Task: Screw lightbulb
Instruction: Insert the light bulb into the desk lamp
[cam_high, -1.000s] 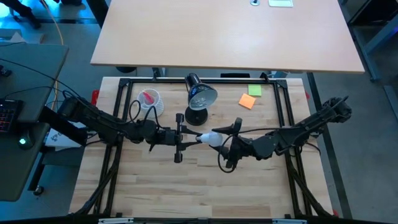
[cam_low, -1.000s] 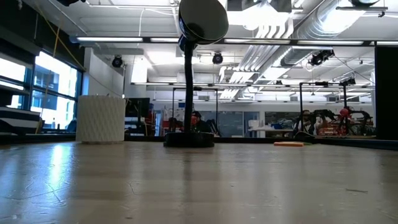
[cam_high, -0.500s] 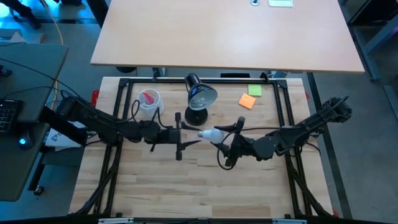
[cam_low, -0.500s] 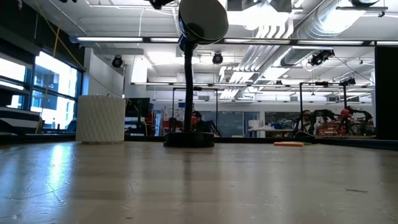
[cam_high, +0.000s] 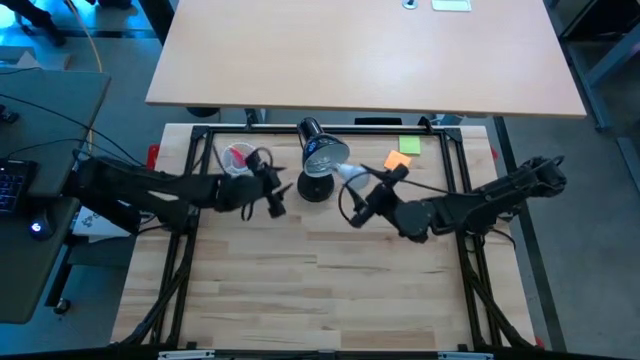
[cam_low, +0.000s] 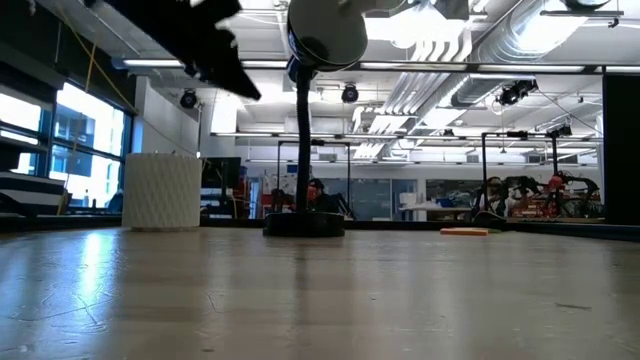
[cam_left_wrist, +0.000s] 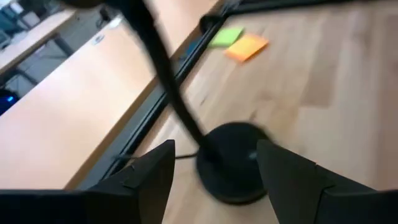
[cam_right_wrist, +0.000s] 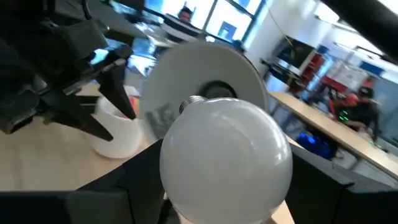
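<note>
Above the bench (cam_high: 300, 280), the left hand (cam_high: 274, 192) hangs open and empty beside the white cup (cam_high: 240, 160). The right hand (cam_high: 362, 195) grips the lightbulb (cam_high: 347, 173), its screw base at the black desk lamp's (cam_high: 320, 160) shade.

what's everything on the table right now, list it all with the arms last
lightbulb: one, white, held in the right gripper, screw base aimed at the lamp's shade
desk lamp: one, black, back middle of the table
cup: one, white with pink items, left of the lamp
sticky pads: two, green and orange, right of the lamp
left gripper: one, dark, open, empty, beside the lamp base
right gripper: one, dark, shut on the bulb
</note>
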